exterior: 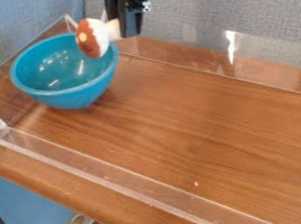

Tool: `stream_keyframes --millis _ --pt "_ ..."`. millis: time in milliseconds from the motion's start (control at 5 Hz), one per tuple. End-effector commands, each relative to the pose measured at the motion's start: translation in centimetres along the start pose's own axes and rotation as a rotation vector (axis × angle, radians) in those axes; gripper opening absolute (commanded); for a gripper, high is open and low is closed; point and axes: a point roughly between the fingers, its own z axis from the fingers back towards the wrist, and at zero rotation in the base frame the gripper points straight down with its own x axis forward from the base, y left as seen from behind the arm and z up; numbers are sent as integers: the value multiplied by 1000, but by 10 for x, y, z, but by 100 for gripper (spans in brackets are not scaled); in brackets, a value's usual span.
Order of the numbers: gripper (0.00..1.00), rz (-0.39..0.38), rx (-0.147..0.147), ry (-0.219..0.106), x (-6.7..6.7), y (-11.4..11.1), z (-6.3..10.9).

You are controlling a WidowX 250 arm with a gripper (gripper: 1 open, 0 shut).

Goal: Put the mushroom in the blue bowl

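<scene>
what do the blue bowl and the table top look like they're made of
The blue bowl looks like glossy plastic: smooth, even turquoise with bright highlights inside. The table top looks like wood or wood-look laminate, going by its brown grain streaks and soft sheen.

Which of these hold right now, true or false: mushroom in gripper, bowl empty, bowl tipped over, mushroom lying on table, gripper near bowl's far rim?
1. The gripper is shut on the mushroom. True.
2. The bowl has nothing in it. True.
3. The bowl is tipped on its side. False: it stands upright, opening up.
4. The mushroom lies on the table. False: it is held in the air, beside the bowl's far rim.
5. The gripper hangs at the bowl's far right rim. True.
</scene>
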Motion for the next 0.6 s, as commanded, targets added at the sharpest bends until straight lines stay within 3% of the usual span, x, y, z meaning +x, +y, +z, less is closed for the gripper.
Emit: stream_keyframes --millis 0,400 --pt "0 -27 52 -36 -6 -19 18" --pt "0 -45 50 7 -10 -31 8"
